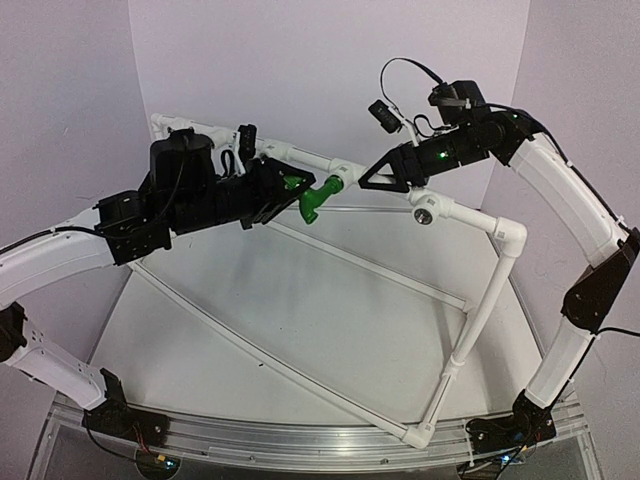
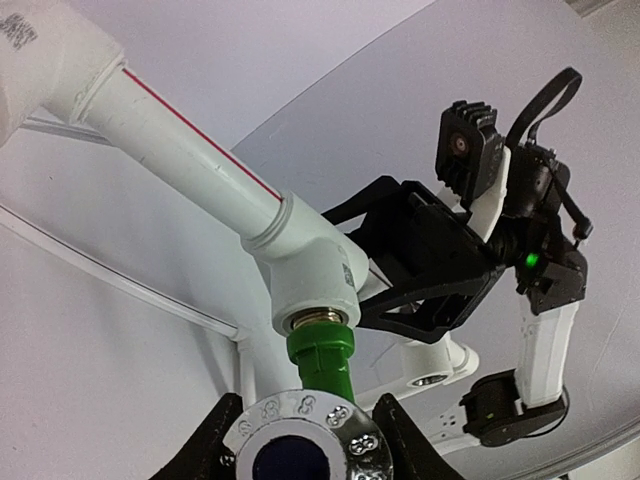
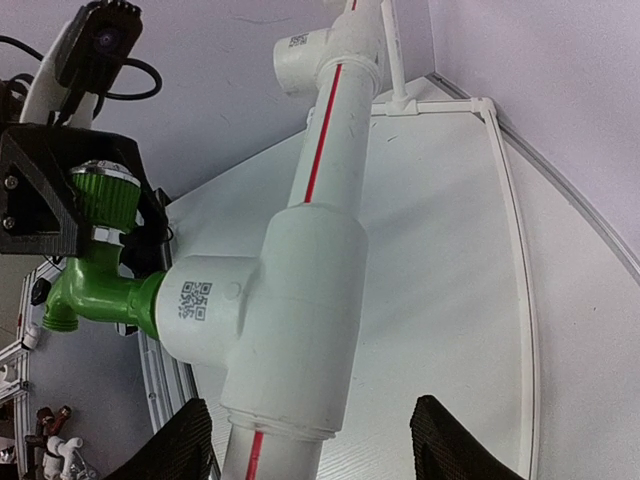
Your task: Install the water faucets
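Green plastic fills your left hand (image 2: 305,438), which is pinched narrow on the silver ribbed end of the water faucet (image 2: 322,365). The faucet's stem points straight ahead into the side port of the white tee (image 2: 310,275), crosswise to the pipe (image 3: 330,130). Your right hand (image 3: 305,445) straddles that tee, jaws wide, not pinching. A QR sticker (image 3: 195,300) shows, with no readable words.
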`<control>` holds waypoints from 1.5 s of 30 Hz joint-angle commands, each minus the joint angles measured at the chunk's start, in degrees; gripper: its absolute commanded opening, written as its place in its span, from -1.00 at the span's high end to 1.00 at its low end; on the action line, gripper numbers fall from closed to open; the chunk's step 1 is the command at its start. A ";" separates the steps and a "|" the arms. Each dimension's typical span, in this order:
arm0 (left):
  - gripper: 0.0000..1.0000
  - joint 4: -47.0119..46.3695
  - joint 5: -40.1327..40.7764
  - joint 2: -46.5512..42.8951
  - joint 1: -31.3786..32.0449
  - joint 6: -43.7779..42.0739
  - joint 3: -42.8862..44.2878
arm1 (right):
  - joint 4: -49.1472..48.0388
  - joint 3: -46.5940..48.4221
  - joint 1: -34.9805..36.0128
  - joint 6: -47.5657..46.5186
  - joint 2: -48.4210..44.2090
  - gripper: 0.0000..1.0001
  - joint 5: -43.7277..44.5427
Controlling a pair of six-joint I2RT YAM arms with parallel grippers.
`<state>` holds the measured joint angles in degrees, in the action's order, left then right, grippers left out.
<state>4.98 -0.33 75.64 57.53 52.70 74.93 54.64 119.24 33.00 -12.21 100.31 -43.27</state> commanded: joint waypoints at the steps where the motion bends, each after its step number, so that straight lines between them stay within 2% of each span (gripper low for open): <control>1: 0.46 5.77 1.52 1.86 3.08 -11.56 7.47 | 9.62 -1.77 1.18 -1.60 1.91 0.05 1.53; 13: 0.49 22.10 9.59 10.50 9.58 -33.60 23.77 | 9.76 -0.76 1.22 -1.50 3.12 0.09 2.71; 23: 0.47 30.56 17.62 14.45 13.29 -48.27 29.51 | 10.09 0.09 1.22 -1.70 3.94 0.08 3.42; 28: 0.37 34.54 22.89 16.67 14.85 -55.98 32.56 | 10.51 0.79 1.19 -1.75 4.35 0.01 3.41; 32: 0.19 34.75 23.88 16.76 14.98 -58.11 33.26 | 11.33 1.66 1.19 -2.12 4.75 -0.11 4.03; 41: -0.73 31.71 23.21 13.33 14.98 -57.07 30.44 | 14.61 3.62 1.79 -3.84 5.00 -0.14 8.91; 45: -0.98 29.61 22.74 10.88 14.98 -56.14 28.09 | 16.04 5.96 4.39 -5.13 5.90 -0.14 14.33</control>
<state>37.36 23.55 90.36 72.23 -4.28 104.48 60.13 125.05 34.30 -13.83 102.37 -38.01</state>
